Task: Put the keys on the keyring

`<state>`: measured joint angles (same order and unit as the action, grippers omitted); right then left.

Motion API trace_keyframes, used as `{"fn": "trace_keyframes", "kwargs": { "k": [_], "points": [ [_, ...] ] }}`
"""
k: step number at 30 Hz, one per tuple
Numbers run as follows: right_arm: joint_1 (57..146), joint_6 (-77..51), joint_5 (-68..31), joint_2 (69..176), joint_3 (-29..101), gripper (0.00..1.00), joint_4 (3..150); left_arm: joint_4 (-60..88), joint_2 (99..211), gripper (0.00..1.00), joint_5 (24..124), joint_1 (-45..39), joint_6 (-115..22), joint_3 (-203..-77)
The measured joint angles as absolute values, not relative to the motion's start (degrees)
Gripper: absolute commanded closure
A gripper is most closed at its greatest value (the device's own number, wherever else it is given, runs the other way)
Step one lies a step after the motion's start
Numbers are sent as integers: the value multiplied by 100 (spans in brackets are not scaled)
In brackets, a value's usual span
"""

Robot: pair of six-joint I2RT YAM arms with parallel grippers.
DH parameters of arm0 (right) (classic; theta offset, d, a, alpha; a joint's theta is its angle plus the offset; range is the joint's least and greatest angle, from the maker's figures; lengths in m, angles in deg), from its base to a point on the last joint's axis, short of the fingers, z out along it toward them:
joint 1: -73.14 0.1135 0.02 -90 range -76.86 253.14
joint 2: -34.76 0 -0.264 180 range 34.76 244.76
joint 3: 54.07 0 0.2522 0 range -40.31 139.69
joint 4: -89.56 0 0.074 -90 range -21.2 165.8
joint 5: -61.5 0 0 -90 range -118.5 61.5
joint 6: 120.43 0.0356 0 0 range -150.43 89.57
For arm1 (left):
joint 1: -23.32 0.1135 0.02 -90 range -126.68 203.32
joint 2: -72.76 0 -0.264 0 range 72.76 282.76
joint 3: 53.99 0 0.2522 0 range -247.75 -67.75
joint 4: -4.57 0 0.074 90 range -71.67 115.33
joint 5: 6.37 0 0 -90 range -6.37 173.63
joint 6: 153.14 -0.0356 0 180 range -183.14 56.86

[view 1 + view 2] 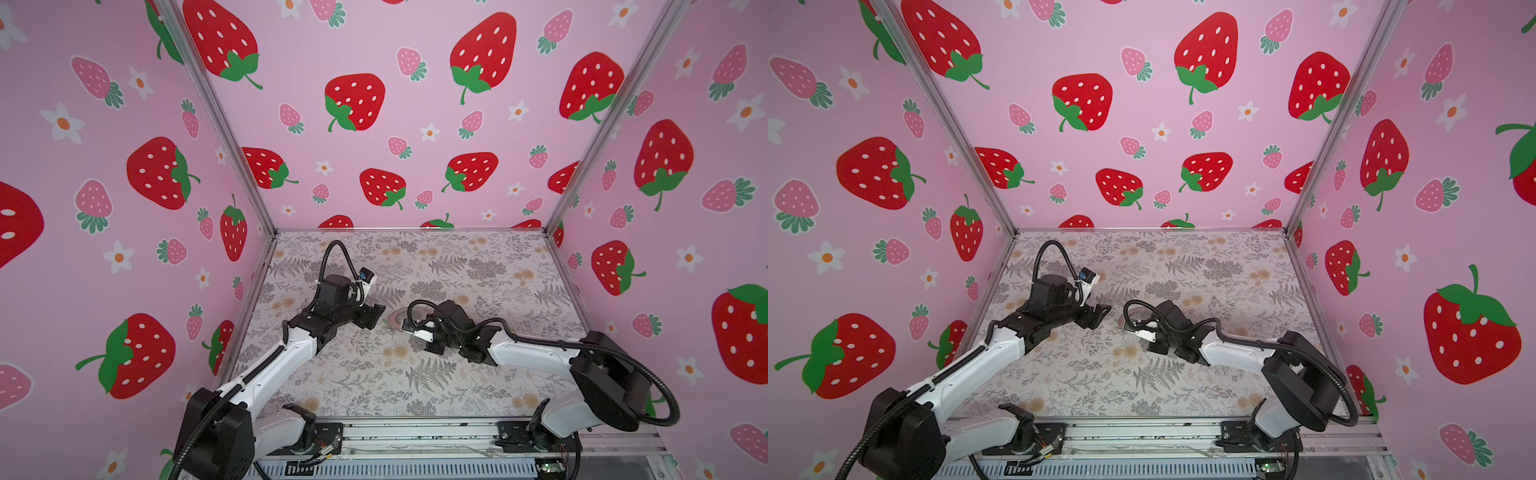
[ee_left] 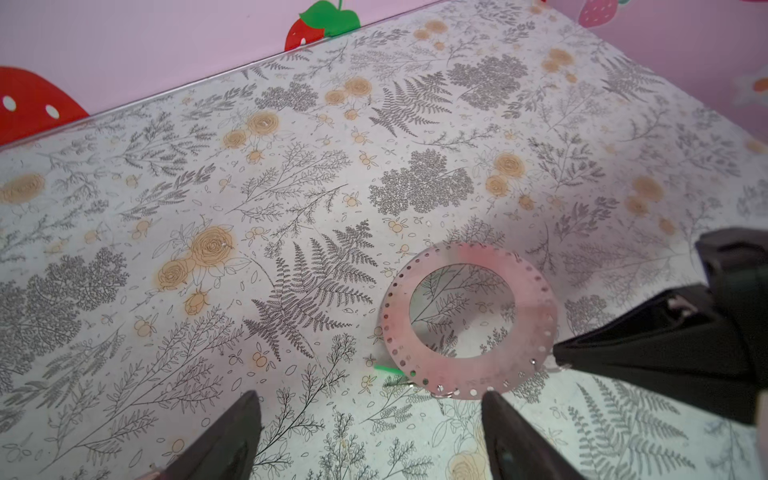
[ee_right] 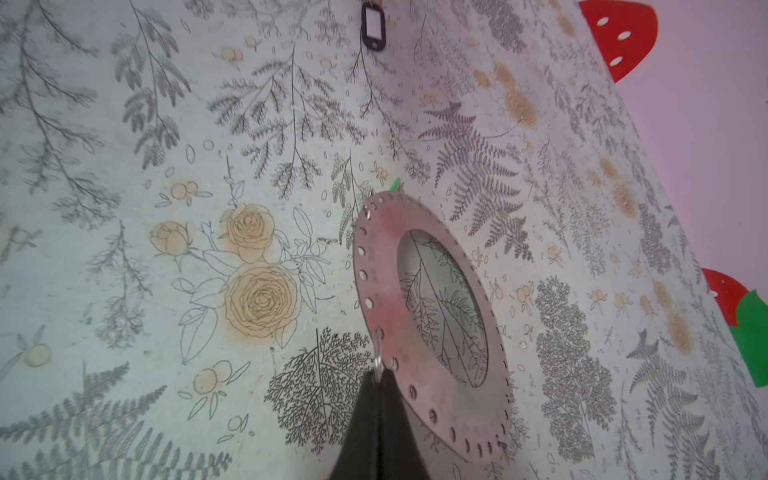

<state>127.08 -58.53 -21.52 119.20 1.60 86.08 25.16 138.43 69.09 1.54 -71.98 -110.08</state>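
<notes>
Black fingers of the right hand [image 3: 380, 374] sit closest in the right wrist view. They are pressed tight together and pinch the keyring [image 3: 376, 291] at its edge, right where a tiny wire loop [image 3: 379, 360] sits. I cannot tell if they hold only the loop or the metal rim too. The left hand [image 2: 370, 395] is spread wide and holds nothing. It hangs over the flowery desk [image 2: 166, 332] with one fingertip close to the keyring's rim.

The keyring is near the middle of the desk, between the two hands. Only a thin bit of the green key [image 2: 388, 368] shows, just beside the rim. The black key [image 3: 373, 27] lies well apart, on its own.

The keyring looks thin, flat and stiff. I think it is light and will not bend, but it may be slippery and hard to lift off the desk. Its outer edge seems the best place to hold. The keys look tiny and light, so a bump could push them away. Pinch each one across its long sides.

Count: one keyring, two keys, two hands, and two wire loops that I can see
</notes>
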Motion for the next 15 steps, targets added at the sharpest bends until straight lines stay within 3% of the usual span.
{"fn": "trace_keyframes", "kwargs": {
  "k": [7, 15],
  "points": [
    [12216, -5962, -869, 11313, 153, 100, 8711, 2177, 12914, 26, 6174, 158, -8109, -10680],
    [11785, -5805, 392, 11147, 208, 100, 8742, 2232, 12849, 38, 5562, 158, -8544, -10680]
  ]
}}
